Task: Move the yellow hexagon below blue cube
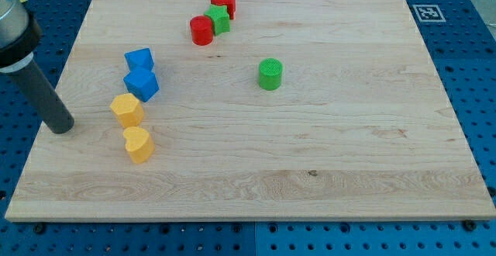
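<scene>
Tip point(60, 124) sits on the board's left edge, holding nothing, just left of the yellow hexagon point(126, 109) with a small gap. Hexagon sits directly below the blue cube point(141, 84), touching it. Second blue block point(139, 58) above; yellow heart point(139, 144) below the hexagon.

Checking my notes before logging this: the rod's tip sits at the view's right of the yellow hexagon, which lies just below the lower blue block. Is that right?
Not quite. The camera view shows my tip at the view's left of the yellow hexagon, not the right, with a gap between them. The rest stands: the hexagon lies just below the lower blue block.
</scene>
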You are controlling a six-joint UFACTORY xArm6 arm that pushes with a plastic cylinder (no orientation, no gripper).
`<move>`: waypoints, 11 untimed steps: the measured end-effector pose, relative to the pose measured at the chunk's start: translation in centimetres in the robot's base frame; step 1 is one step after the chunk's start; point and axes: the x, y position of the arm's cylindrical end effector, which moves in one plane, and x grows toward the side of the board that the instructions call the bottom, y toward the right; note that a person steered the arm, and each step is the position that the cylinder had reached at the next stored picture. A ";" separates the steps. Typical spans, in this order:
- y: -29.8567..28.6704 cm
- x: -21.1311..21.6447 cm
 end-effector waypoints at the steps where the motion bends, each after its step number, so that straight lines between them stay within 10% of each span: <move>1: 0.4 0.0; 11: 7.5 -1.1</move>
